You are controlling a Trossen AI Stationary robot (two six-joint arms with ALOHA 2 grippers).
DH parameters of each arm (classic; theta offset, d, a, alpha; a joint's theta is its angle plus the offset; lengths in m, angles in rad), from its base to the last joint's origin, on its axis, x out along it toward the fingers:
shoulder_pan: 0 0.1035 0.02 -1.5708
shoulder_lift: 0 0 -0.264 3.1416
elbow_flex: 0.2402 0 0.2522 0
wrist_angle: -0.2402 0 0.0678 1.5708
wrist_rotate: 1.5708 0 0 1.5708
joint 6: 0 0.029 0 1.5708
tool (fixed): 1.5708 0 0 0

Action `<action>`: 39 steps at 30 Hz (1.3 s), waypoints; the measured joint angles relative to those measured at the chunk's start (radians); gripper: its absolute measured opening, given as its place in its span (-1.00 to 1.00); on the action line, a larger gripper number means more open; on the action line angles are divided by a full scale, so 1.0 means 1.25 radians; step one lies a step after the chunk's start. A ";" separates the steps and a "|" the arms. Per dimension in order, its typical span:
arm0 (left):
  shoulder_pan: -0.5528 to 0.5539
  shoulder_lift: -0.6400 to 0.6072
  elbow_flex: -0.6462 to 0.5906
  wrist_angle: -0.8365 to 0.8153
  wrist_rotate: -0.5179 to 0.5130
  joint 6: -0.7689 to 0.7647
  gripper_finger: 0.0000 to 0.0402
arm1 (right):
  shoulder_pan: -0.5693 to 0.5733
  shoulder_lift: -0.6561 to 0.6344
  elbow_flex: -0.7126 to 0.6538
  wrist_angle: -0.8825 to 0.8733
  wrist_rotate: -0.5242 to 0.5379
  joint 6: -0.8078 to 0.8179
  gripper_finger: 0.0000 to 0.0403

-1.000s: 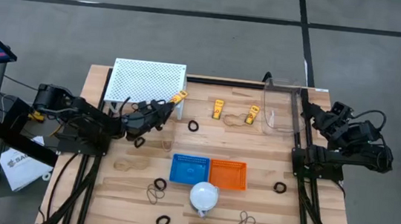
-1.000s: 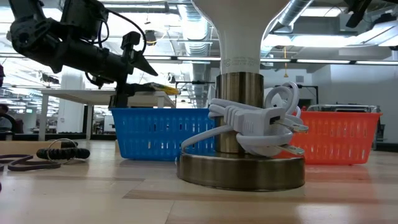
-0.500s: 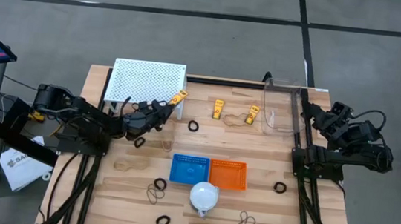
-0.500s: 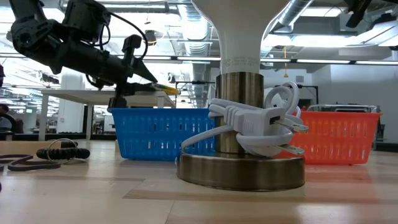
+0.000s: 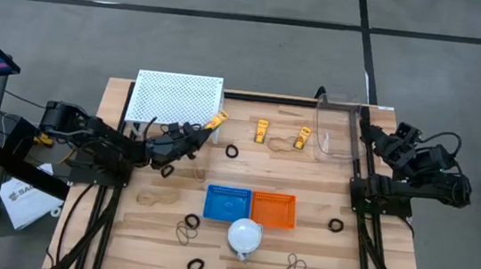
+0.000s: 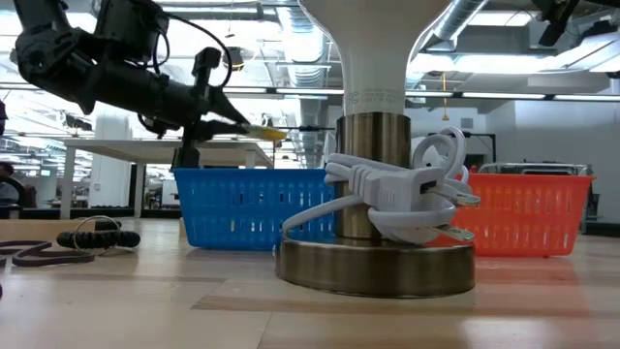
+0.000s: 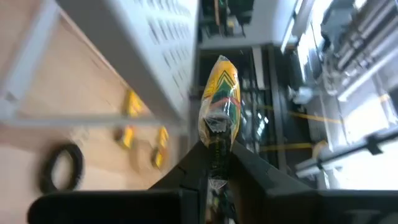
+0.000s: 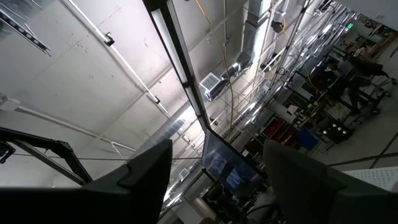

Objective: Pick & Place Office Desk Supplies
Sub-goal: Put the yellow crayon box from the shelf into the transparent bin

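Yellow clip point(image 5: 216, 119), pinched by left end effector point(image 5: 198, 131), has risen slightly.

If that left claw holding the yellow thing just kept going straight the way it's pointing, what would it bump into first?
Probably the white perforated rack. The left gripper, shut on a yellow clip, points toward the rack's near corner. In the low view it is raised above the table, so it may pass just beside it.

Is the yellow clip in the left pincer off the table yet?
Yes, lifted. The left pincer is shut on the yellow clip, and the low view shows it in the air above the blue basket.
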 joint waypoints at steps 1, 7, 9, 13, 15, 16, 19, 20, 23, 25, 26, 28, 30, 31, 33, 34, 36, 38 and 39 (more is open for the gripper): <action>-0.008 0.000 0.000 0.016 0.005 0.007 -0.83 | 0.000 0.000 0.000 0.000 0.000 0.000 0.24; -0.047 0.000 0.023 0.080 0.072 0.061 -0.91 | 0.000 0.007 0.000 0.011 0.003 0.001 0.24; -0.049 0.000 0.055 0.090 0.143 0.102 -0.88 | 0.000 0.030 0.000 0.047 -0.001 0.001 0.24; -0.039 0.000 0.151 0.066 0.279 0.188 -0.85 | 0.000 0.134 0.001 0.158 -0.022 -0.003 0.24; -0.029 0.000 0.206 0.030 0.331 0.231 -0.87 | 0.000 0.203 0.016 0.179 -0.024 -0.004 0.24; -0.023 0.000 0.234 0.012 0.351 0.253 -0.88 | 0.000 0.244 0.034 0.180 -0.027 -0.004 0.24; -0.007 0.000 0.314 -0.048 0.387 0.319 -0.87 | 0.000 0.366 0.105 0.170 -0.044 -0.018 0.24; -0.002 0.000 0.336 -0.074 0.396 0.341 -0.87 | 0.000 0.405 0.133 0.161 -0.046 -0.031 0.24; 0.015 0.000 0.392 -0.145 0.422 0.385 -0.85 | 0.000 0.504 0.233 0.106 -0.070 -0.052 0.24; 0.024 0.000 0.420 -0.179 0.437 0.409 -0.86 | 0.000 0.551 0.310 0.024 -0.082 -0.060 0.24; 0.026 0.000 0.429 -0.186 0.445 0.419 -0.86 | 0.000 0.573 0.351 -0.023 -0.086 -0.060 0.24; 0.028 0.000 0.444 -0.188 0.452 0.440 -0.86 | 0.000 0.624 0.427 -0.127 -0.086 -0.054 0.24; 0.030 0.000 0.450 -0.185 0.456 0.454 -0.86 | 0.000 0.669 0.490 -0.219 -0.086 -0.051 0.24; 0.032 0.000 0.450 -0.188 0.459 0.456 -0.85 | 0.000 0.690 0.513 -0.257 -0.086 -0.050 0.24; 0.032 0.000 0.451 -0.189 0.459 0.456 -0.85 | -0.004 0.729 0.554 -0.286 -0.082 -0.042 0.24; 0.033 0.000 0.451 -0.188 0.459 0.457 -0.85 | -0.007 0.743 0.569 -0.288 -0.083 -0.037 0.24; 0.033 0.000 0.451 -0.188 0.458 0.457 -0.85 | -0.015 0.772 0.589 -0.293 -0.083 -0.024 0.24; 0.033 0.000 0.451 -0.184 0.459 0.457 -0.85 | -0.020 0.803 0.597 -0.293 -0.087 -0.010 0.24; 0.033 0.000 0.451 -0.182 0.460 0.457 -0.85 | -0.024 0.819 0.598 -0.297 -0.092 -0.002 0.24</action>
